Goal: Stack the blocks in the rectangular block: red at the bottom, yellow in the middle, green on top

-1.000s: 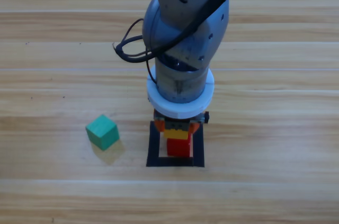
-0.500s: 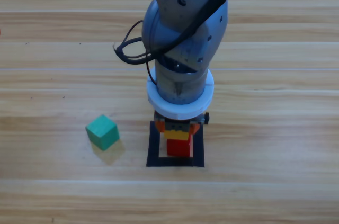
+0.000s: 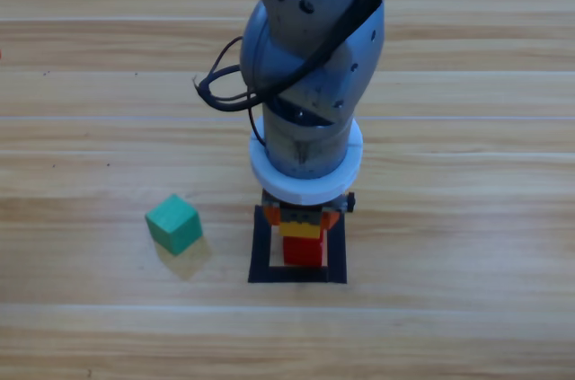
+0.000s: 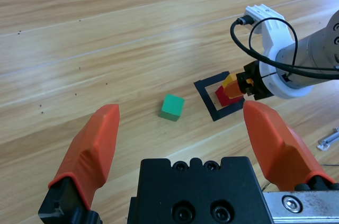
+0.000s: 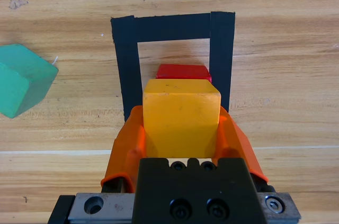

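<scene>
yellow cube (image 5: 181, 115) over red cube (image 5: 183, 71) inside tape square (image 5: 126, 65), green cube (image 3: 173, 224) apart

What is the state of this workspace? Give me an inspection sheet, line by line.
Surface: wooden table, bare planks.
Job's things: red cube inside the black tape square; yellow cube over the red one; green cube on the wood outside the square.
Clutter: small metal piece at the left wrist view's edge.
Grippers: right gripper shut on the yellow cube; left gripper open, away from the square.
Cables: black cable looped beside the right arm.
Surroundings: nothing seen.
</scene>
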Motion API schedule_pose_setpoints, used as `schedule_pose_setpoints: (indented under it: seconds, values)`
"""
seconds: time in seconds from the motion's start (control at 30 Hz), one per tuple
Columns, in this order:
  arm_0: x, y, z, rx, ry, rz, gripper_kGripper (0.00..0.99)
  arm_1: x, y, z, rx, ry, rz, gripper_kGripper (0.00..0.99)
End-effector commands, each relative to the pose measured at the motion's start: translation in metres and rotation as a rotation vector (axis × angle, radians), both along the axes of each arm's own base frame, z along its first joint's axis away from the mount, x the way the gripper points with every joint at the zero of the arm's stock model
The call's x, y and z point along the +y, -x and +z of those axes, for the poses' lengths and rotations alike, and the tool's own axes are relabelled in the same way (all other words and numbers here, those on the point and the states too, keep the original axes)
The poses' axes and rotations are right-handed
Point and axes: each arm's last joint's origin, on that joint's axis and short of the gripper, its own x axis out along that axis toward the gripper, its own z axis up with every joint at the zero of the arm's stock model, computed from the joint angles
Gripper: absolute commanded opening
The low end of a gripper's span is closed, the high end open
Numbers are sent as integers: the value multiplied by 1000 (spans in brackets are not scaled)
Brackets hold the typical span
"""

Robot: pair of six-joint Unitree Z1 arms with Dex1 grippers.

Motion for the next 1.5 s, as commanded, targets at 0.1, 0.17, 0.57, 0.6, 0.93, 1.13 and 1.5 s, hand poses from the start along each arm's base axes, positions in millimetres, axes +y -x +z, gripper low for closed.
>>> schedule_pose_setpoints:
  seconds: [0.1,0.17,0.57,0.6,0.93,1.13,1.5]
  values:
    - [-3,-4,-7,22,-8,13,990,10,5,-41,26,91,10,20]
    - [-4,-4,-7,22,-8,12,990,11,5,-42,27,92,9,20]
    - [-4,-5,-7,23,-9,12,990,13,2,-44,26,88,10,689]
    - [-4,-5,-7,23,-9,12,990,12,1,-46,31,90,8,805]
    - [-4,-5,-7,25,-9,13,990,12,-1,-32,11,61,10,990]
    - [-5,-6,-7,26,-8,14,990,13,-2,-24,0,43,20,990]
    - [-6,-7,-8,29,-13,13,990,12,2,-6,-39,25,51,990]
